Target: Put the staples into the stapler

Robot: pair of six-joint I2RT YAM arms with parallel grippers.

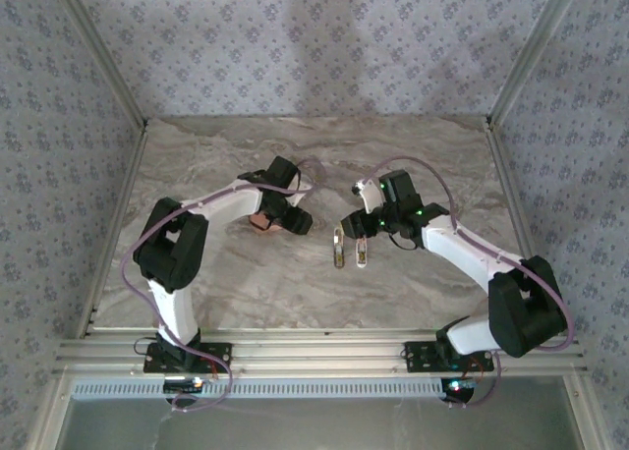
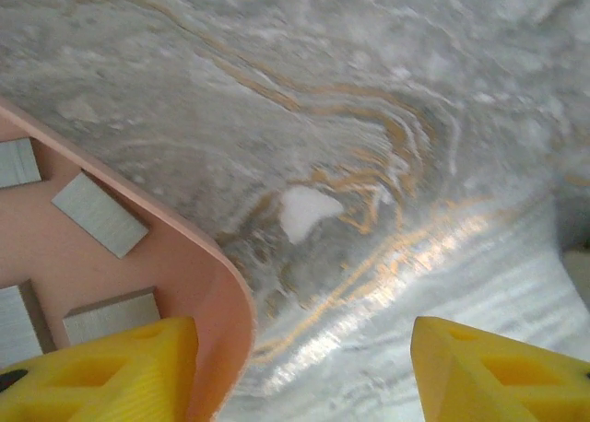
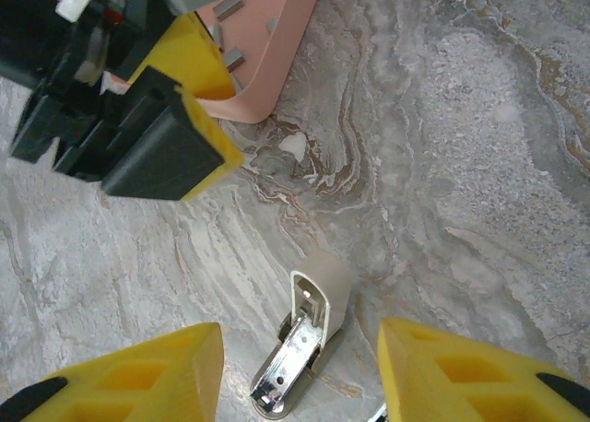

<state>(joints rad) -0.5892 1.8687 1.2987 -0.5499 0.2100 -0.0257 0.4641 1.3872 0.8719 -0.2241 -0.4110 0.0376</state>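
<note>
Short grey staples [image 2: 100, 214] lie loose in the salmon tray [image 2: 221, 284], none yet lifted. The stapler [image 3: 297, 348] rests hinged open on the marbled surface [image 1: 295, 293] near the tray, on its right. In the overhead view it and another slim stapler lie side by side, and the wrist view shows bright metal inside facing up, apparently so a strip can be dropped in. The left gripper [image 2: 300, 348] hangs low over the tray's rounded corner, jaws open and holding nothing. One yellow finger [image 2: 111, 367] sits above the strips inside and the other out over bare surface, a straddle that suggests it is lining up on the tray's edge rather than on a strip. The right gripper [image 3: 300, 334] hovers over the stapler, jaws open, with the whole of it seen between the fingertips and no contact visible, a stance that looks meant to steady the stapler for loading. The two grippers face each other near the middle of the surface, close but apart. Loading is judged to be at its start. Picking a thin flat strip off the tray floor is likely the delicate part, since it offers little to pinch.
</note>
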